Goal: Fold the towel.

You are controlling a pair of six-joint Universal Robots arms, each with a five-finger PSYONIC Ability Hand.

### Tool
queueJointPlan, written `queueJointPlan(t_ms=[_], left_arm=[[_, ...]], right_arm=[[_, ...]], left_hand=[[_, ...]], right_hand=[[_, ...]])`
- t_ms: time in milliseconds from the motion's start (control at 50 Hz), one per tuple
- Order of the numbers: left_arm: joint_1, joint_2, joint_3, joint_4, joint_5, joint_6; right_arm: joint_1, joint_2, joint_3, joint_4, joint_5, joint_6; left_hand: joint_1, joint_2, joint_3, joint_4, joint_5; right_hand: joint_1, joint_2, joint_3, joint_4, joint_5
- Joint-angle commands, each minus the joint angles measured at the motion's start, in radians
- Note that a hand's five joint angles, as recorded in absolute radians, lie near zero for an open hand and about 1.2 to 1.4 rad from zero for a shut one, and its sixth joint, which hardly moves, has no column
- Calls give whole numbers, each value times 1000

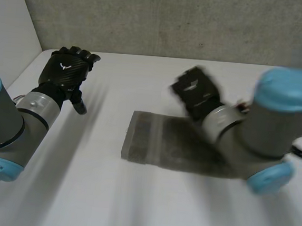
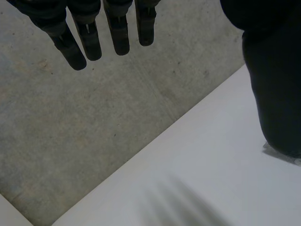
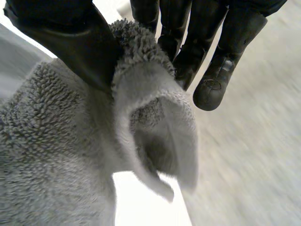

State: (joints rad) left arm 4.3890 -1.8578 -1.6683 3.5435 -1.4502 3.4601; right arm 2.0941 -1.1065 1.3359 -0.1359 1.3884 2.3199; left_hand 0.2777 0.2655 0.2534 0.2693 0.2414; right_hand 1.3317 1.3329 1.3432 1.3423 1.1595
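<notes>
The grey terry towel (image 1: 153, 142) lies on the white surface (image 1: 80, 191) just to the 4 o'clock side of centre. Its long axis runs from 9 to 3 o'clock. The free short end points to 9 o'clock, and the other end goes under the right arm. In the right wrist view, the right hand (image 1: 196, 91) pinches a rolled bit of the towel's edge between its thumb (image 3: 70, 42) and fingers (image 3: 221, 61). I cannot tell whether that bit is a corner.

The left hand (image 1: 66, 68) hovers at 10 o'clock, well apart from the towel, with its fingers straight and relaxed and nothing in them.

The fold looks already under way. To do it well:
- Keep the pinch firm, since little cloth is held.
- Carry the held edge low towards 9 o'clock.
- Lay it square over the free end.
- Pressing the left hand on that end would likely stop it dragging.
</notes>
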Motion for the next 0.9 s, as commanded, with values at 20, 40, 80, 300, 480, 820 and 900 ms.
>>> queueJointPlan(t_ms=[20,40,80,300,480,820,900], left_arm=[[-9,-9,4,2,-1,-1],[-9,-9,4,2,-1,-1],[-11,-12,7,2,-1,-1],[-62,-64,61,8,-2,1],[-166,-101,111,8,-5,-6],[-374,-326,277,5,-65,-29],[-376,-359,292,3,-111,-26]], right_arm=[[162,174,5,-39,-9,-2],[162,174,5,-39,-9,-2],[170,191,5,-36,-20,-2],[121,79,98,-39,-169,99],[-111,-139,269,-39,-178,389],[-309,-194,546,-64,-175,407],[-322,-185,559,-67,-177,407]], left_hand=[[-55,-43,-31,-47,-194],[-55,-43,-31,-47,-194],[-55,-43,-31,-47,-194],[-52,-40,-28,-44,-191],[-52,-40,-28,-44,-191],[-52,-40,-28,-44,-191],[-50,-37,-25,-41,-188]], right_hand=[[65,63,53,54,62],[65,63,53,54,62],[65,63,53,54,62],[-1157,-1158,-1169,-1168,-1160],[-1157,-1158,-1169,-1168,-1160],[-1157,-1158,-1169,-1168,-1160],[-1038,-1040,-1050,-1049,-1041]])
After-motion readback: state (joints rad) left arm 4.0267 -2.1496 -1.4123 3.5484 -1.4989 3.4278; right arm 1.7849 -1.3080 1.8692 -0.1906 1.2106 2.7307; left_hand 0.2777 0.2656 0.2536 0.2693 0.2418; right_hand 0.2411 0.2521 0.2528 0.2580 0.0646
